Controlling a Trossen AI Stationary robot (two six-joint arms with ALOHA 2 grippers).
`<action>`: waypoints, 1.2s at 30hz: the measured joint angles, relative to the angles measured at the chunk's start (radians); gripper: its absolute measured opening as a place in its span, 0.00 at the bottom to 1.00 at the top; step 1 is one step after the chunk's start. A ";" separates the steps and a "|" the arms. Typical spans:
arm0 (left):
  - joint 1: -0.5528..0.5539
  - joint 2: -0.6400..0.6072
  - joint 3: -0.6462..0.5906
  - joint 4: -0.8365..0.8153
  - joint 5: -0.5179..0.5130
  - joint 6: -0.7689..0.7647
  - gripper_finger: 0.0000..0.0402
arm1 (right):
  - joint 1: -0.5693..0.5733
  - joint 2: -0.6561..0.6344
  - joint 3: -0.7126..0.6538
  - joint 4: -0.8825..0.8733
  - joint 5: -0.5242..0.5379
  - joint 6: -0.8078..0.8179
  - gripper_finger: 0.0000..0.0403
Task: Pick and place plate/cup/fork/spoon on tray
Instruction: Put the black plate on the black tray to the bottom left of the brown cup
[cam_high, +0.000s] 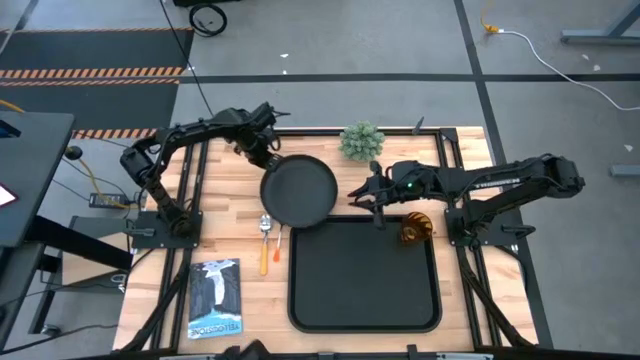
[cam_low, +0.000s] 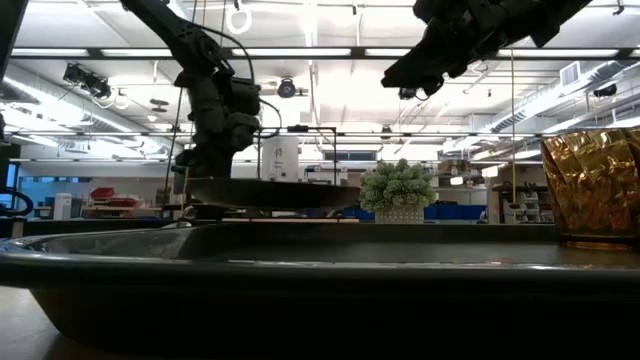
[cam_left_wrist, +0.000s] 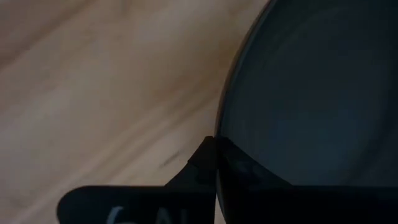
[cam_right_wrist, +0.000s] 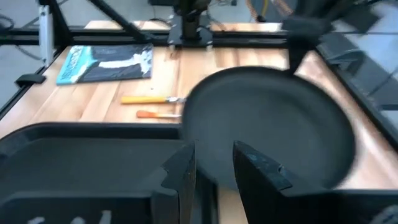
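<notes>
On our wooden surface (cam_high: 330, 140), the tray (cam_high: 363, 280) carries the cup (cam_high: 415, 230); left tool (cam_high: 262, 158) grips the plate (cam_high: 298, 190), right tool (cam_high: 375, 205) narrowly parted.

Plate (cam_right_wrist: 273, 124) beyond right end effector (cam_right_wrist: 214, 163)

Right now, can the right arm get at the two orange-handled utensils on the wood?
Probably not directly. The fork and spoon lie left of the black rectangular tray, and the round black plate, held by the left gripper, sits between them and the open right gripper.
</notes>
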 joint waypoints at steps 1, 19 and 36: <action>-0.018 0.000 0.000 0.000 0.000 -0.010 0.01 | -0.004 -0.018 0.000 -0.014 0.008 -0.004 0.28; -0.425 0.004 0.106 0.041 -0.098 -0.247 0.01 | -0.076 -0.214 0.000 -0.213 0.016 -0.055 0.28; -0.706 0.147 0.244 0.144 -0.182 -0.415 0.01 | -0.075 -0.315 0.000 -0.283 0.050 -0.056 0.28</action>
